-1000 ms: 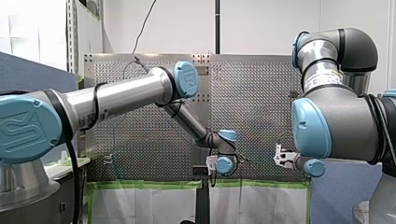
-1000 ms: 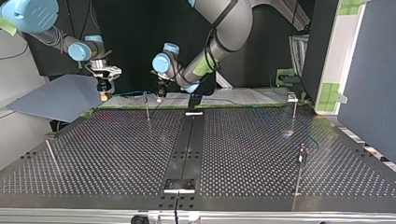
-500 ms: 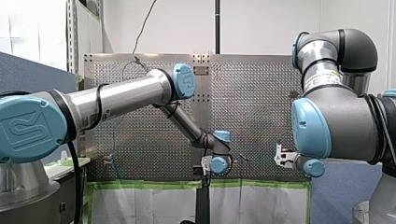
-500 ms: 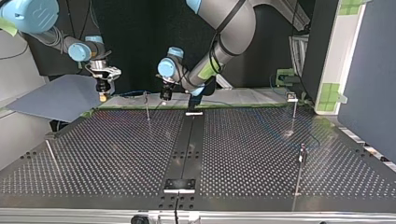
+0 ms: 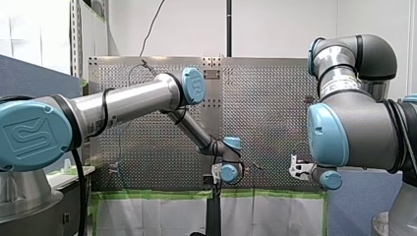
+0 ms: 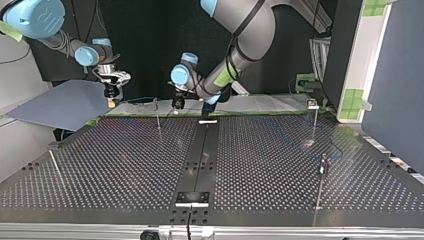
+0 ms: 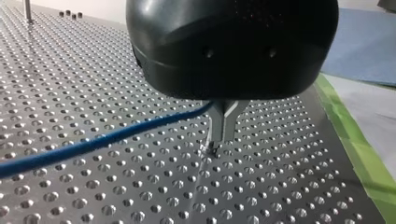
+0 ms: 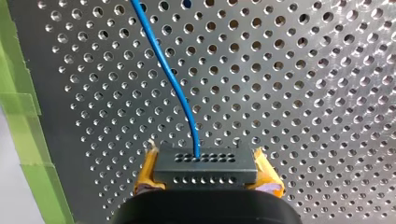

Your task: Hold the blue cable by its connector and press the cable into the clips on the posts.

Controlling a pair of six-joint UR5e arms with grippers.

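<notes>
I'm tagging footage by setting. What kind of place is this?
Probably a robotics lab work cell: my left arm and my right arm reach over a perforated metal table with thin posts standing in it, and green tape lines its edge.

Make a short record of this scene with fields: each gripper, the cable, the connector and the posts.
right gripper: yellow pads shut on the connector
left gripper: metal fingers shut on the cable
cable: blue, runs from the connector over the table
posts: several, upright on the table
cable on posts: cannot tell
</notes>
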